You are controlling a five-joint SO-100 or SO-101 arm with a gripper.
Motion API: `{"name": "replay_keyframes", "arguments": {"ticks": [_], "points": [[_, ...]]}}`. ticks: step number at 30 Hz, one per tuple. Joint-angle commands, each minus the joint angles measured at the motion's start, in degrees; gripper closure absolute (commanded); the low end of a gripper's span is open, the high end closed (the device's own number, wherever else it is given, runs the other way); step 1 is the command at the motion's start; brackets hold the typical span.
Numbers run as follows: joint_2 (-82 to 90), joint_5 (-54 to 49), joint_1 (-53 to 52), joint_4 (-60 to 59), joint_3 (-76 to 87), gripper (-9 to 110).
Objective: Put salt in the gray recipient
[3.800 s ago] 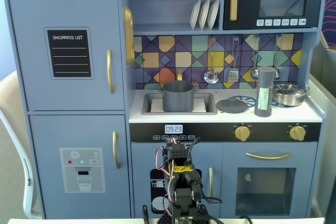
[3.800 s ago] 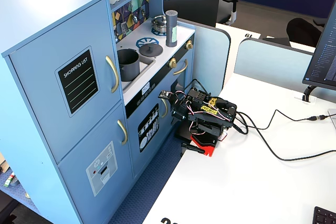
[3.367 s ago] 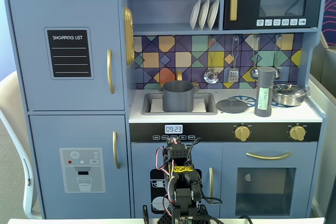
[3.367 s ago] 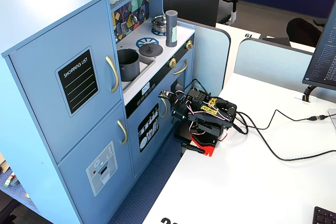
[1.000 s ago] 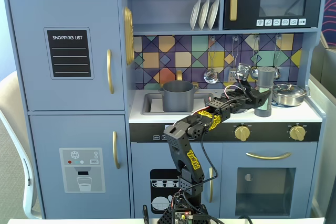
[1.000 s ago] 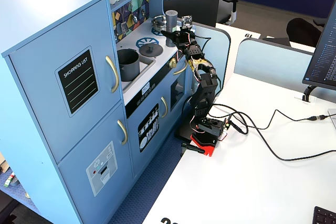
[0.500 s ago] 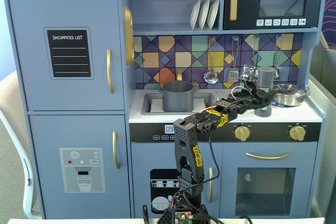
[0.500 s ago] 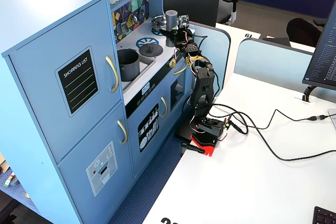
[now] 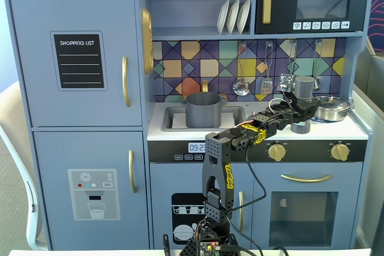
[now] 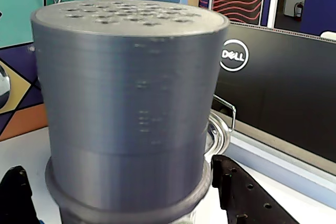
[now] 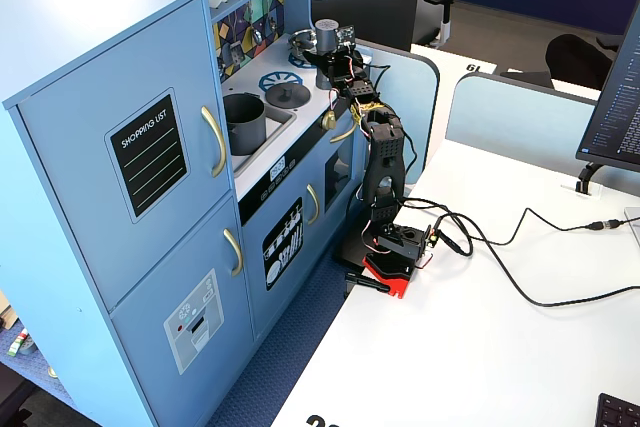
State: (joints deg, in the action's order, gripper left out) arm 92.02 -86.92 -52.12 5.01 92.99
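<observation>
The arm is stretched out over the toy kitchen's counter [image 9: 180,133], and the pincer [image 9: 302,107] is up at the stove end, on the right of a fixed view. Its jaws sit on either side of the gray salt shaker [image 9: 304,87], open around the lower body, so the shaker is not clamped in the grip. It stands upright, its perforated top above the fingers.

The wrist view is filled across its left and middle by the salt shaker [image 10: 126,108]: ridged gray wall, a flat lid dotted with small holes, a wider collar low down. A black finger [image 10: 247,192] reaches in at the bottom right and the other finger shows at the bottom left corner.

Just behind and to the right of the pincer in that fixed view sits a small shiny metal pan [image 9: 332,108]. Well to the left of the pincer, the gray pot [image 9: 204,110] stands in the sink, open-topped, apart from the shaker.

From a fixed view off to the side, the pincer [image 11: 328,55] is at the far end of the counter with the salt shaker [image 11: 326,33] rising above it, and the gray pot [image 11: 244,123] lies nearer the camera.
</observation>
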Motion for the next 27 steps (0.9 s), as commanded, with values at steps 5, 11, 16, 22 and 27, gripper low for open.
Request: {"name": "replay_keyframes", "arguments": {"ticks": [5, 11, 16, 22, 27], "points": [[-1.0, -0.8, 1.1, 1.3, -6.2, 58], [-2.0, -1.5, 1.5, 0.8, -7.2, 61], [-2.4, -3.6, 2.2, 0.2, -7.4, 78], [-1.9, -2.3, 3.1, 1.2, -7.4, 101], [-1.0, -1.7, 2.9, 2.7, -7.4, 101]]}}
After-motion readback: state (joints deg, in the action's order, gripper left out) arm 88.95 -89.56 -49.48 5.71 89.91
